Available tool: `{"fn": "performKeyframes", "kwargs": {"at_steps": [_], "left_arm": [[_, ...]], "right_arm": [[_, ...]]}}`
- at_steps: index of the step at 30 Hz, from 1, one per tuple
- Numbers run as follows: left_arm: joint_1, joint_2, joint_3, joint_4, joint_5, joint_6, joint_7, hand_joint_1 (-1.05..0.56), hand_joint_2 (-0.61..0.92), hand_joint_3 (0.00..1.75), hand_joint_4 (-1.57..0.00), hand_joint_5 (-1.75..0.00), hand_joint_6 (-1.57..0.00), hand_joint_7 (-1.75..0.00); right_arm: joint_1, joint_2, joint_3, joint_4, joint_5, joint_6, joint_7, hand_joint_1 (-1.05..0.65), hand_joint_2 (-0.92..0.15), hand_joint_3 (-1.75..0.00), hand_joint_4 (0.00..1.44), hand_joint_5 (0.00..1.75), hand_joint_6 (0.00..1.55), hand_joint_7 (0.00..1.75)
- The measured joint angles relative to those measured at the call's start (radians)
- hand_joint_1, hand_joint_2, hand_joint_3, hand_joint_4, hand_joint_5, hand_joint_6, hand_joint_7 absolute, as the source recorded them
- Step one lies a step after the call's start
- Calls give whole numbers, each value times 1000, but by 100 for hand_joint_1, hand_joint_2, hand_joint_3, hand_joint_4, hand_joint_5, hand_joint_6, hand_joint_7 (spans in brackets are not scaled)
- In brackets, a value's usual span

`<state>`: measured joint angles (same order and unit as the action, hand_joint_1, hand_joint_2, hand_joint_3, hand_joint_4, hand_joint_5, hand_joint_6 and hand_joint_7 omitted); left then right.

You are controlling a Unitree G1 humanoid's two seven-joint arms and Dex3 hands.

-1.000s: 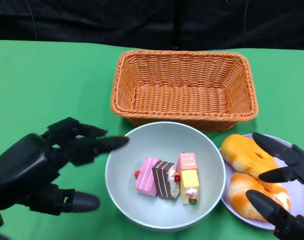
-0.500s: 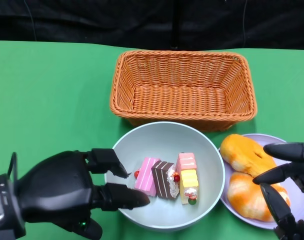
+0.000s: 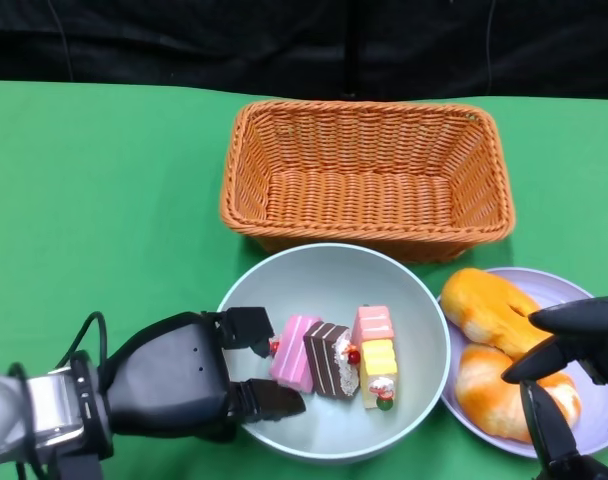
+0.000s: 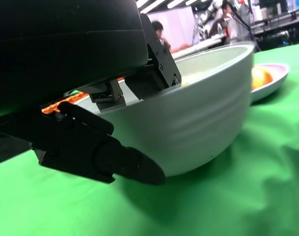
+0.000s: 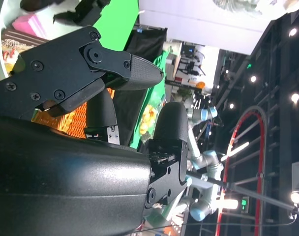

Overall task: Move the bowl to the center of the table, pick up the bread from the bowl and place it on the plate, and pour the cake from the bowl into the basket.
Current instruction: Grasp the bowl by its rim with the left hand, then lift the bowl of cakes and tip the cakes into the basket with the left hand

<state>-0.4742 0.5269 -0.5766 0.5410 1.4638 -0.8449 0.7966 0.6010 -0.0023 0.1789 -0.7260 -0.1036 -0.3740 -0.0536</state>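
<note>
The pale grey bowl (image 3: 329, 272) sits in front of the basket and holds several cake pieces: a pink one (image 3: 296, 352), a chocolate one (image 3: 327, 360) and a pink-and-yellow one (image 3: 376, 355). My left hand (image 3: 179, 375) is closing on the bowl's left rim. Its fingers (image 4: 154, 73) hook over the rim, and the thumb (image 4: 115, 160) lies under the bowl's outer wall (image 4: 198, 118). Two golden breads (image 3: 484, 305) (image 3: 489, 395) lie on the lilac plate (image 3: 566, 290) to the right of the bowl. My right hand (image 3: 579, 370) hovers over the plate's near right side, its fingers partly closed and holding nothing.
The orange wicker basket (image 3: 367, 175) stands just behind the bowl, almost touching its far rim. The plate nearly touches the bowl's right side. Green cloth stretches to the left of the basket and bowl.
My left hand has moved right and down to the bowl and is closing on its left rim. My right hand has shifted only a little, its fingertips still over the breads.
</note>
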Motion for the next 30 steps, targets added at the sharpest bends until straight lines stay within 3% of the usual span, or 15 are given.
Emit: {"fn": "performKeyframes", "kwargs": {"at_steps": [3,4,5,7,10,11,13,18,23,28,29,30], "left_arm": [[-48,-27,-95,113,20,66,102,-38,82,0,-62,-136,-103,-23],[-58,-37,-120,136,19,78,131,-32,80,0,-75,-156,-103,-67],[-70,-44,-143,156,19,84,174,-28,79,0,-84,-165,-95,-107],[-89,-54,-188,196,20,98,252,-25,78,0,-91,-173,-87,-142],[-110,-61,-240,234,18,112,321,-24,78,0,-92,-174,-85,-151],[-112,-61,-250,236,10,114,334,-25,83,3,-97,-175,-82,-165],[-112,-54,-257,222,-20,94,336,-25,86,4,-99,-175,-78,-173],[-108,16,-247,105,-102,39,316,-28,85,4,-100,-175,-79,-175],[-72,92,-198,-6,-187,18,236,-25,83,3,-101,-175,-82,-175],[-20,132,-115,-94,-373,-58,53,-15,88,8,-103,-175,-82,-175],[-11,132,-96,-103,-426,-83,9,-12,59,74,-104,-175,-81,-175],[-3,132,-80,-113,-472,-102,-28,-12,40,112,-105,-175,-80,-175]], "right_arm": [[0,2,3,2,0,-2,-1,-28,-61,-91,40,167,12,149],[0,3,4,4,0,-2,-1,-28,-60,-93,39,167,12,150],[1,3,4,5,0,-3,-1,-28,-60,-93,40,167,12,150],[1,5,5,7,0,-4,-2,-28,-59,-94,40,167,12,150],[2,7,6,7,-1,-5,-3,-28,-59,-95,40,167,12,150],[2,8,7,9,-1,-5,-4,-28,-59,-95,41,168,12,150],[2,10,13,13,0,-8,-6,-28,-60,-95,42,169,13,150],[0,12,18,25,0,-24,-15,-29,-61,-94,43,171,14,150],[-2,12,24,45,-3,-37,-18,-28,-61,-95,42,170,12,153],[-1,6,32,49,-7,-30,-19,-26,-62,-96,39,167,11,153],[-1,4,38,49,-6,-18,-17,-23,-62,-96,39,167,11,152],[-1,4,47,49,-4,-7,-15,-22,-61,-96,39,168,11,152]]}}
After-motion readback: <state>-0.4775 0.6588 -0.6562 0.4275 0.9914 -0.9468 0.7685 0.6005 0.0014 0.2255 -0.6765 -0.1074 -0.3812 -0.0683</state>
